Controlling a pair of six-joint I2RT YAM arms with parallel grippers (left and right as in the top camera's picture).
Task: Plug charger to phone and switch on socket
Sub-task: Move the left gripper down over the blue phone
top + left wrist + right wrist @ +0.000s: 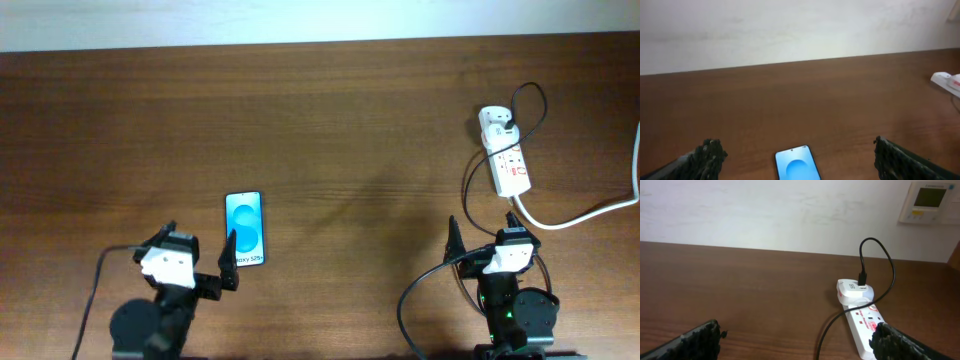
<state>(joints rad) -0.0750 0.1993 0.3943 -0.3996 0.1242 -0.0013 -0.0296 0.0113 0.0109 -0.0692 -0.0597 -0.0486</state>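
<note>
Landmark for this entry: the socket (510,165), a white strip with red markings lying on the brown table (330,120).

Left claw (197,247): spread wide, nothing between the fingers. It sits well to the left of the socket and nearer my base. From my left wrist, one dark fingertip (710,152) shows at each lower corner, and the socket (947,80) is a small white shape at the far right edge.

Right claw (483,232): also spread wide and empty. It is near the socket, on its near side and slightly left, not touching it. From my right wrist the socket (865,330) lies just ahead, beside my right fingertip (882,337).

Phone (245,229): flat on the table, blue screen up, well apart from the socket to its left. It is just beside the inner finger of my left claw. Its top edge (797,163) shows low between the fingers in the left wrist view.

Charger (535,100): its white adapter (855,291) is seated in the far end of the socket. The thin black cable (890,275) rises from the adapter, loops, and runs down the socket's left side towards my right arm. I cannot tell where its tip lies.

Switch position on the socket: cannot tell.

A thick white cord (590,212) leaves the socket's near end and runs off right.
</note>
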